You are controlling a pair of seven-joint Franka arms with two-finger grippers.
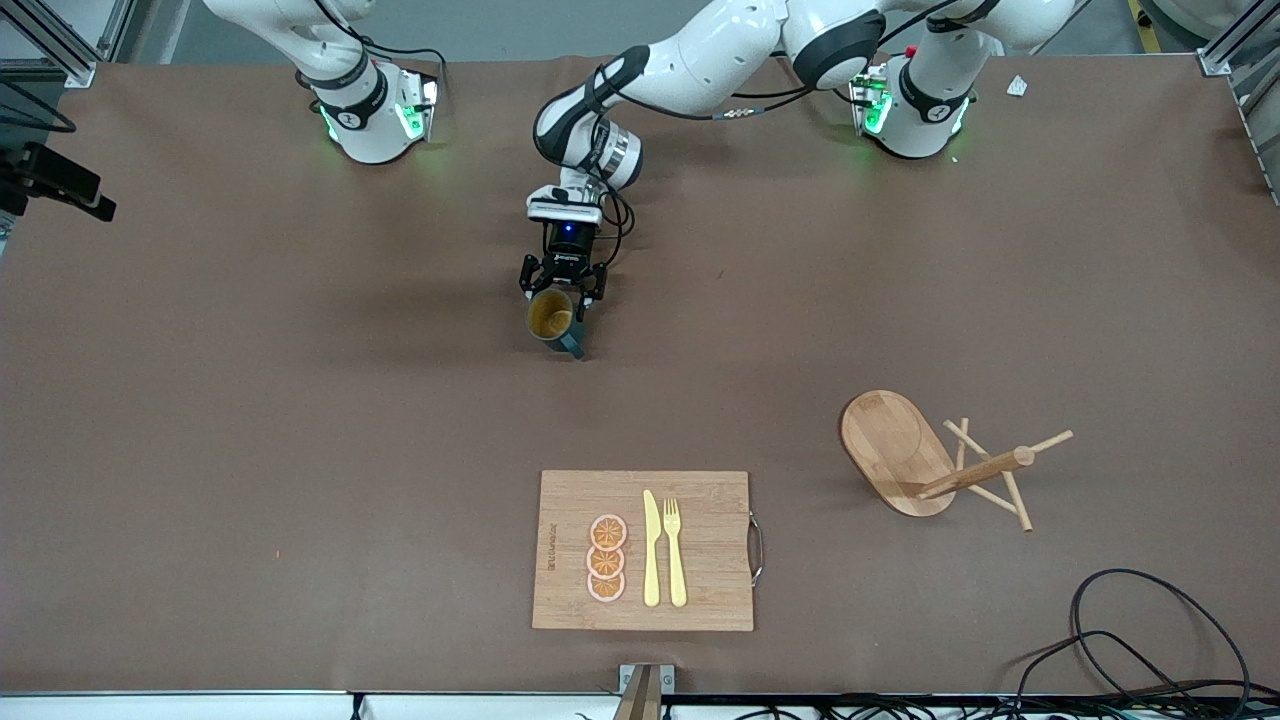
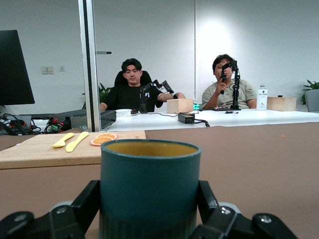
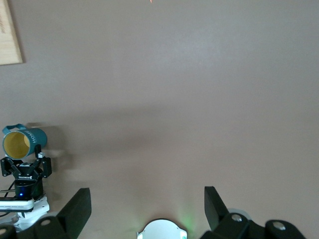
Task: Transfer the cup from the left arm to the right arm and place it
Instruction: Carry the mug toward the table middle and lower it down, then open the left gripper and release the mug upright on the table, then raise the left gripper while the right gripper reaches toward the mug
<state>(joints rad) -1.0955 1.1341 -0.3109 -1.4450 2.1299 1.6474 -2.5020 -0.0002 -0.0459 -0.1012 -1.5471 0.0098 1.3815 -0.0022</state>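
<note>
Overhead, the left arm reaches out over mid-table, its left gripper (image 1: 562, 291) clamped on the cup (image 1: 552, 318) standing on the table (image 1: 300, 400); its wrist view shows the cup (image 2: 149, 186) squeezed between both fingers (image 2: 82, 206), while the right gripper (image 3: 144, 209), fingers spread wide and empty, waits above the table.

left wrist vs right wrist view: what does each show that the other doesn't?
Only the left wrist view: the yellow knife and fork and orange slices on the cutting board, seen past the cup clamped in the left end effector.
Only the right wrist view: the right end effector, fingers open over bare table.
Both: the cup, its yellow inside, the left end effector shut on it, and the board.
</note>
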